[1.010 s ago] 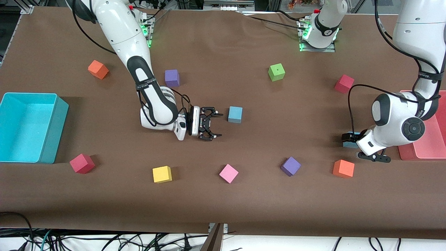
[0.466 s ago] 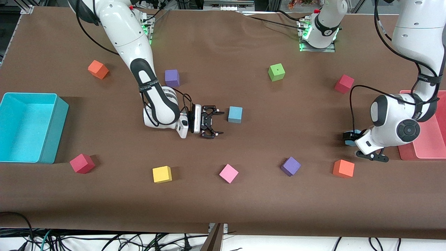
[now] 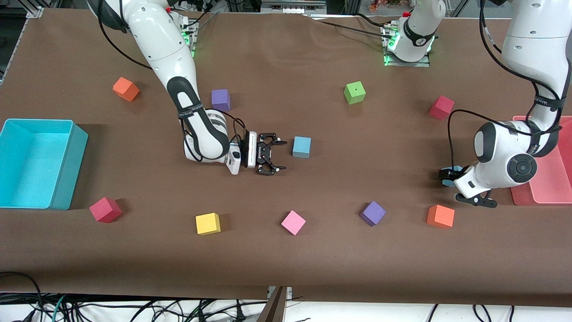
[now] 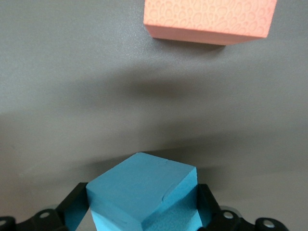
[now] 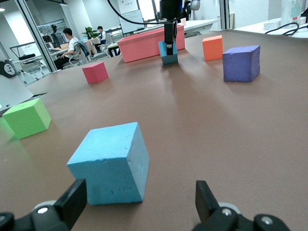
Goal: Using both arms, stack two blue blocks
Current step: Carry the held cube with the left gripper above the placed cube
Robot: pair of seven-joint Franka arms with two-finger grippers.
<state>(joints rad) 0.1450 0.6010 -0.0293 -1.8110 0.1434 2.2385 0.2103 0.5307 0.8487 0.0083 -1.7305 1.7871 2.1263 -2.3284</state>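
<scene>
The left gripper (image 3: 448, 175), at the right-hand edge of the front view beside the red tray (image 3: 547, 185), is starting to close its fingers around one blue block (image 4: 144, 195). In the last second it has stayed almost still around the block, and in the left wrist view the block sits on the brown table (image 3: 313, 268), with an orange cube (image 3: 440, 216) just below it on the cloth. That reads as a pick at the start of the grasp.

The right gripper (image 3: 271, 153), in the middle of the front view, is spread wide and lying sideways; it has crept up and toward the second blue block (image 3: 301, 146), which rests on the table just beside the fingertips. It looks lined up to steady or grasp that base block
</scene>
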